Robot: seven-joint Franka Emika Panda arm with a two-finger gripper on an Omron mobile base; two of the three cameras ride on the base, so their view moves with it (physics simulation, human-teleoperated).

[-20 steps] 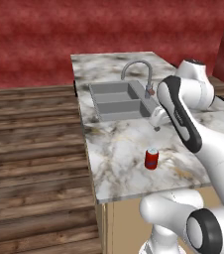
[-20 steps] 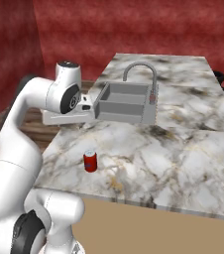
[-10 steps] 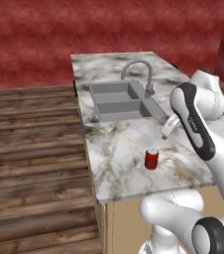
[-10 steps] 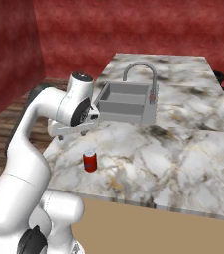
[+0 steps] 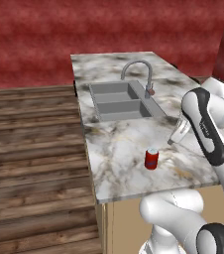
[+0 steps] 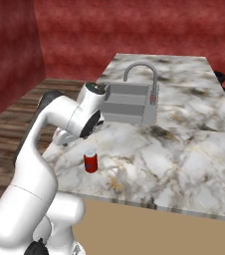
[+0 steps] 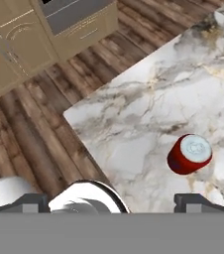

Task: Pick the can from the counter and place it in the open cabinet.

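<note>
Counter (image 5: 119, 144): marble, sink (image 5: 119, 100) at the far end.
Can (image 5: 151, 158): upright near my front edge; I judge it light, rigid, slick, best pinched mid-wall.
Fingers (image 7: 111, 201): spread wide, hovering beside the can.

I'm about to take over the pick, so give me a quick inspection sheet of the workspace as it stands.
Surface: marble counter with double sink and faucet.
Job's things: red can upright on the counter near the front edge, ungrasped; cabinet: tan, in view.
Clutter: nothing seen.
Grippers: pincer hangs above the counter beside the can, apart from it; jaws open.
Cables: nothing seen.
Surroundings: wooden floor, red walls, tan base cabinets.
</note>
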